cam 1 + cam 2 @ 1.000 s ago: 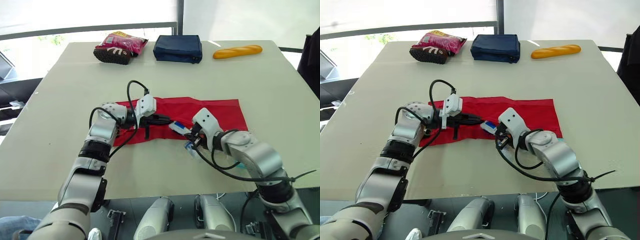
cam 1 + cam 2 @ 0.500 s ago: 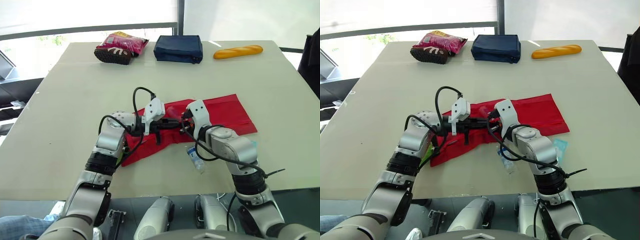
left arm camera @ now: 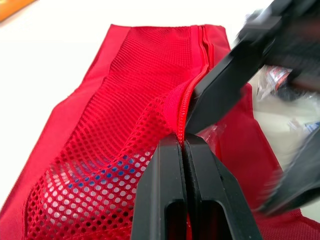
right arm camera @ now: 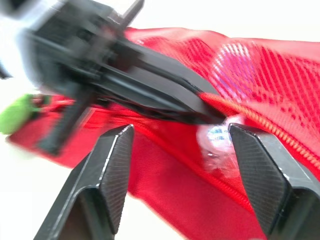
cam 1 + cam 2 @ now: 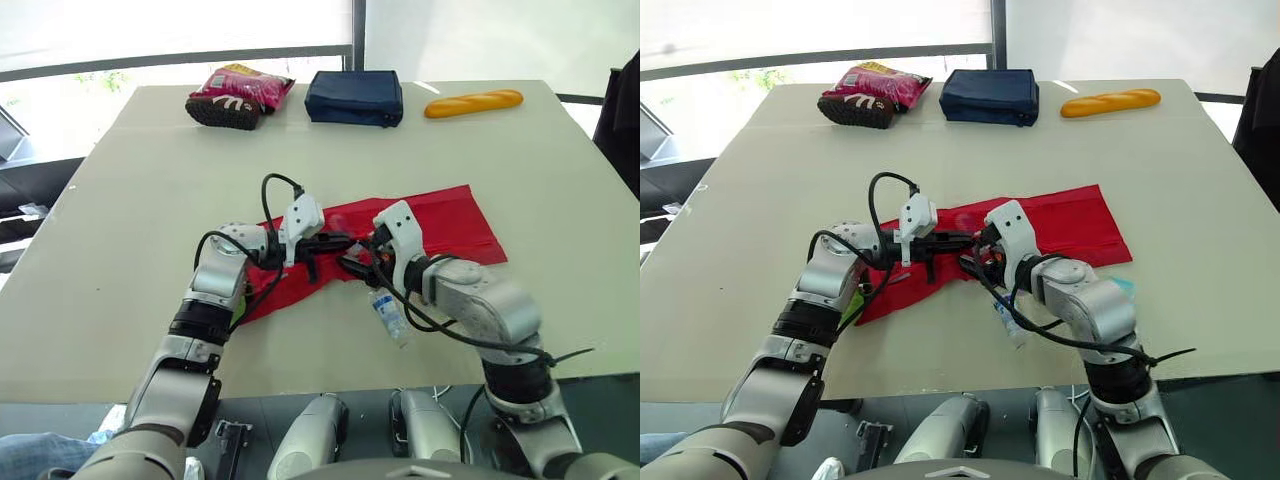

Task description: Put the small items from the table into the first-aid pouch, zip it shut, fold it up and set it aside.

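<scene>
"Two pincers at one pouch? Start with the biggest thing."

"The pale table (image 5: 120, 200) carried everything. The red pouch (image 5: 440, 220) lay near its middle, long axis running across from the robot's left to its right and slanted, the right end farther from the robot. Its mesh face was up and the zip mouth faced the near edge."

"And along the far edge?"

"A navy bag (image 5: 355, 97) in the middle, a snack packet (image 5: 240, 92) to its left and a bread roll (image 5: 473, 103) to its right, all well apart from the pouch."

"Any writing?"

"White marks on the snack packet's dark end, perhaps an M; I could not read more. There was blue print on a clear packet (image 4: 220, 142), too blurred to make out."

"The pincers?"

"The left gripper (image 3: 183, 142) was pinched tight on the pouch's zip edge, lifting the mesh. The right gripper (image 4: 182, 132) stood wide, holding nothing, just beside the left one at the mouth. The clear packet sat in the opening between its fingers."

"Loose bits?"

"A small bottle (image 5: 386, 312) lay on the table just near of the pouch, below the right gripper. A green item (image 5: 852, 306) showed by the pouch's left end, and a blue sachet (image 5: 1123, 285) beside the right arm."
</scene>
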`<action>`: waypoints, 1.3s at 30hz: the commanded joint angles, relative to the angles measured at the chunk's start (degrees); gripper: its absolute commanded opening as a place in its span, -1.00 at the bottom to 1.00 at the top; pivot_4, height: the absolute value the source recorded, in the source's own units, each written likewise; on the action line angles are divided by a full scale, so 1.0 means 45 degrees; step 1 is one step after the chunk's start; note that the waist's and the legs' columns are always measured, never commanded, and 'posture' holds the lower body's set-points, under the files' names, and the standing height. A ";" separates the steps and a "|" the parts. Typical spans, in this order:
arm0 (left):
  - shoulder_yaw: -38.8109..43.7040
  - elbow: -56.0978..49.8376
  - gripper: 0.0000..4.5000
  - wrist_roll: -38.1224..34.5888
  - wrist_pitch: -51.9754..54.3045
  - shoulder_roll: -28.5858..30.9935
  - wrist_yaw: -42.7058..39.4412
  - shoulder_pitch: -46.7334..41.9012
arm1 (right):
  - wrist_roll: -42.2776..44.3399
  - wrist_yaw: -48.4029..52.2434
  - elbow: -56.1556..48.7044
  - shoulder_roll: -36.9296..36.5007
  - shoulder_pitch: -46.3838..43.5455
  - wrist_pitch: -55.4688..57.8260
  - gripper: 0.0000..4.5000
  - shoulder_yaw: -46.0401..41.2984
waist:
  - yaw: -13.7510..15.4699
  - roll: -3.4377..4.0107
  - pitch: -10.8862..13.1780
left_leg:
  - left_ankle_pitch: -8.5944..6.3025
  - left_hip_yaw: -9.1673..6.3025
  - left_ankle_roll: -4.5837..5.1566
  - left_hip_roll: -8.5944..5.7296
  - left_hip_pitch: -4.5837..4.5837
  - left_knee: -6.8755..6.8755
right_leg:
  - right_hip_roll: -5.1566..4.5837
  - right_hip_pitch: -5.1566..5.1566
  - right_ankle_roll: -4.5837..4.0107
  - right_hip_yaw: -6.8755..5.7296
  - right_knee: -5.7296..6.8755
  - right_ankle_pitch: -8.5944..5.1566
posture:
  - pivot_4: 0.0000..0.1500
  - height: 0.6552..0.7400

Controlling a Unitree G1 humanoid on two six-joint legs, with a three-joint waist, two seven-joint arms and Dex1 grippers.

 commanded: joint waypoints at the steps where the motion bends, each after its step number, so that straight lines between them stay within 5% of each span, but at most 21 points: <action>1: 0.0057 0.0284 -1.00 0.0100 -0.0671 0.0366 -0.0256 -0.0419 | 0.1116 0.1435 -0.2298 -0.1478 0.0579 -0.0470 0.49 -0.0467 | 0.0016 0.0000 0.0000 | -0.0001 0.0000 0.0001 0.0000 -0.0001 -0.0002 | -0.0002 0.0000 0.0001 -0.0001 -0.0003 0.0000 | 1.00 0.75; 7: -0.0001 0.0872 -1.00 0.0325 -0.1357 0.0856 -0.0542 -0.0428 | 0.2126 0.3316 -0.4801 -0.3845 0.3983 -0.3504 0.49 -0.3325 | 0.0061 -0.0002 0.0000 | -0.0001 -0.0006 0.0002 0.0000 -0.0002 -0.0018 | -0.0008 0.0010 0.0006 -0.0012 -0.0033 -0.0001 | 1.00 0.75; 11: 0.0021 0.1396 -1.00 0.0311 -0.1738 0.1112 -0.0776 -0.0492 | 0.3091 0.4828 -0.5558 -0.5170 0.7399 -0.4668 0.96 -0.6631 | 0.0072 -0.0003 -0.0001 | -0.0002 -0.0008 0.0002 0.0002 0.0002 -0.0030 | -0.0009 0.0025 0.0008 -0.0020 -0.0056 -0.0001 | 1.00 0.75; 17: -0.0047 0.2362 -1.00 0.0364 -0.2534 0.1560 -0.1451 -0.0797 | 0.4332 0.8589 -0.4971 -0.6228 1.2222 -0.7252 0.96 -1.2863 | 0.0148 0.0017 -0.0008 | -0.0003 0.0002 0.0006 0.0023 0.0025 -0.0050 | 0.0002 0.0057 0.0013 -0.0018 -0.0093 -0.0003 | 1.00 0.75; 24: -0.0108 0.3390 -1.00 0.0447 -0.3212 0.1659 -0.1802 -0.1273 | 0.5197 1.1382 -0.2890 -0.7558 1.4468 -0.8819 0.96 -1.6688 | 0.0156 0.0008 -0.0012 | -0.0036 0.0019 0.0060 0.0045 0.0081 -0.0064 | 0.0012 0.0113 0.0067 -0.0009 -0.0117 -0.0024 | 1.00 0.75; 32: -0.0107 0.3677 -1.00 0.0485 -0.3416 0.1506 -0.1964 -0.1521 | 0.4891 1.0701 -0.3421 -0.8097 1.4890 -0.8856 0.96 -1.5535 | 0.0209 0.0007 -0.0011 | -0.0037 0.0021 0.0058 0.0062 0.0074 -0.0071 | 0.0014 0.0112 0.0058 -0.0011 -0.0132 -0.0019 | 1.00 0.75; 39: -0.0121 0.2752 -1.00 0.0341 -0.2609 0.1231 -0.1789 -0.1340 | 0.3427 0.5524 -0.7005 -0.7144 1.3689 -0.7253 0.96 -0.9258 | 0.0411 0.0006 -0.0012 | -0.0017 0.0030 0.0022 0.0067 0.0033 -0.0061 | 0.0014 0.0078 0.0027 -0.0002 -0.0129 -0.0001 | 1.00 0.75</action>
